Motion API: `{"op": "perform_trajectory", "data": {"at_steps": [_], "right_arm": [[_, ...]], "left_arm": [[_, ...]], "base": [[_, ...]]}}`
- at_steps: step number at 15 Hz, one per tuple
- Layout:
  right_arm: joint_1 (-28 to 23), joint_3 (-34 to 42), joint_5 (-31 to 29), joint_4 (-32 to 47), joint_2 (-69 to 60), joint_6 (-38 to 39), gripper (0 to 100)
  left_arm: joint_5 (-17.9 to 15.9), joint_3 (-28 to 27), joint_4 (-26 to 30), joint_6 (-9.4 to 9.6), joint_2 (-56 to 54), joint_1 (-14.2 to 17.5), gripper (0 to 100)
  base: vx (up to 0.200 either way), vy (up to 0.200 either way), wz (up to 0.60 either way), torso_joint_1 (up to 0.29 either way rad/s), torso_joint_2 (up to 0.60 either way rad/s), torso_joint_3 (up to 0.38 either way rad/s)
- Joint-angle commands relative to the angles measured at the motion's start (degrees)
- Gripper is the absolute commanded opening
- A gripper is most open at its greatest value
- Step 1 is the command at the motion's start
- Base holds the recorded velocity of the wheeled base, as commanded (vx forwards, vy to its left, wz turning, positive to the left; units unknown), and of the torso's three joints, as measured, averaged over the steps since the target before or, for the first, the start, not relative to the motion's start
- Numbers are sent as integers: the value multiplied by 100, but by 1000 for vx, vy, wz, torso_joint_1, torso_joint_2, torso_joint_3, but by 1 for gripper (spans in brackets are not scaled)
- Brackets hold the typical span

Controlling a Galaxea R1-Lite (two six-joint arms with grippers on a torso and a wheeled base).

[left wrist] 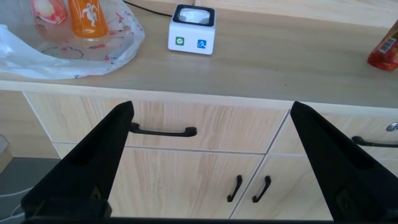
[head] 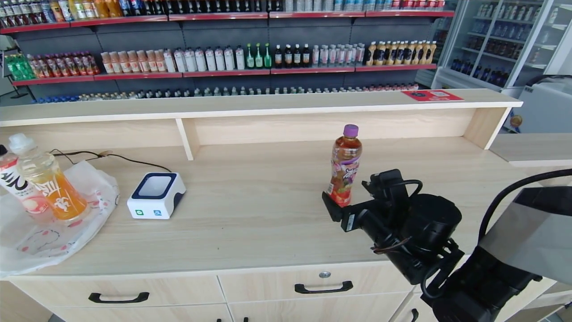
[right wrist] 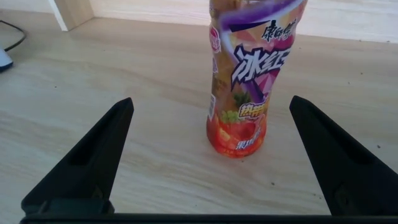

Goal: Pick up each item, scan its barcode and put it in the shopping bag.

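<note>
Head view: the upright bottle (head: 346, 167) stands on the table (head: 250, 214) just ahead of the right tool (head: 352, 197) (the nearer arm). Right wrist view: that tool gapes wide, with the bottle centred before it. Left wrist view: the left tool (left wrist: 211, 109), also wide, hangs well apart from the bottle.

Left of the scanner (head: 156, 195), the head view's edge cuts off the white-labelled bottle (head: 14, 187); right of the scanner, one of the fingers (head: 333, 209) of the right gripper (head: 353, 197) covers a lower corner of the tea bottle (head: 345, 163), and the right wrist view crops its cap.
</note>
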Motion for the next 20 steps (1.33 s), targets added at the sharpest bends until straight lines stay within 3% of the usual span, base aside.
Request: {"op": "perform_trajectory", "data": {"at_steps": [1,11,20], "right_arm": [[-58,-149,-12,-6,147,60,100],[-506,-667,-21,-6,578,122,100],[-348,-1177,-21,-6,903,122,100]], "left_arm": [[2,0,-2,-4,9,-2,100],[2,0,-2,-4,9,-2,100],[2,0,-2,-4,9,-2,100]], "base": [[0,0,0,0,0,0],[0,0,0,0,0,0],[0,0,0,0,0,0]]}}
